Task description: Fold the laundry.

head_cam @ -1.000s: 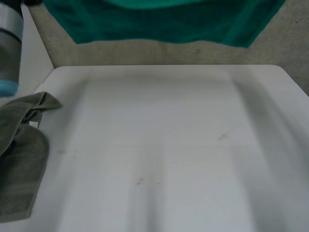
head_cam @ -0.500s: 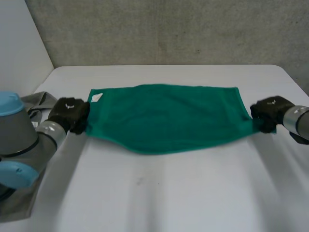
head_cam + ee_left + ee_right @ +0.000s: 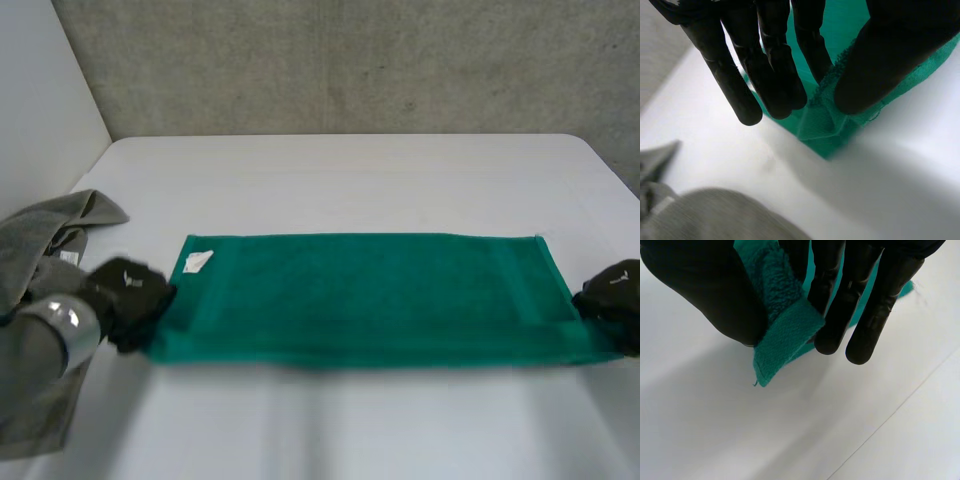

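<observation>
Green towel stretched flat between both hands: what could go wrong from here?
1. The left hand and right hand each pinch just a small bit of a corner of the green terry towel; a pull could slip one free.
2. The crumpled grey cloth lies right beside the left hand; swinging that arm might drag it onto the towel.
</observation>
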`<state>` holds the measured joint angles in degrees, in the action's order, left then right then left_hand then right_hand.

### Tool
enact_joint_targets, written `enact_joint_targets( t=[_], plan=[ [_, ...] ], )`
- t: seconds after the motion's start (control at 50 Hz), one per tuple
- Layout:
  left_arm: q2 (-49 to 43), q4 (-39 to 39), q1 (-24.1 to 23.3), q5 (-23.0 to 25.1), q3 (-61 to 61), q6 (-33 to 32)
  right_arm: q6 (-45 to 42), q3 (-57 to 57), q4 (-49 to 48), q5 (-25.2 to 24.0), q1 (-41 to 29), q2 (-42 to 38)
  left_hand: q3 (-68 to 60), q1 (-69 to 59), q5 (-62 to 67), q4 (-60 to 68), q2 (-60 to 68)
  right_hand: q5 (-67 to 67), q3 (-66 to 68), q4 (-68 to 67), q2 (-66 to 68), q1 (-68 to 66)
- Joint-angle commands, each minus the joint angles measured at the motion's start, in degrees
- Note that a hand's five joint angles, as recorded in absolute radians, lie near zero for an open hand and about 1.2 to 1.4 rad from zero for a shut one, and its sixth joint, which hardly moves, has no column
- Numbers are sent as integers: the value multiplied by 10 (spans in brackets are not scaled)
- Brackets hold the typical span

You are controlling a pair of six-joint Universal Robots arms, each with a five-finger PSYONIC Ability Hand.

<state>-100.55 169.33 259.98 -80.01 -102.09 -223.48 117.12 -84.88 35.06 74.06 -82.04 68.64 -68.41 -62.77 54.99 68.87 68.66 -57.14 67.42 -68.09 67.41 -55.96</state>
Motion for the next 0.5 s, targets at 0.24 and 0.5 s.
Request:
enact_joint_targets(
  t=[0.24, 0.5],
  plan=[
    [-286, 237, -54, -112, 254, 79, 158, 280, -126, 107, -107, -249, -116, -172, 150, 111, 113, -129, 126, -119, 126, -240],
    [-339, 363, -76, -115, 277, 76, 212, 355, -243, 148, -128, -301, 584, 528, -550, -589, -587, 571, -574, 581, -574, 460]
  ],
)
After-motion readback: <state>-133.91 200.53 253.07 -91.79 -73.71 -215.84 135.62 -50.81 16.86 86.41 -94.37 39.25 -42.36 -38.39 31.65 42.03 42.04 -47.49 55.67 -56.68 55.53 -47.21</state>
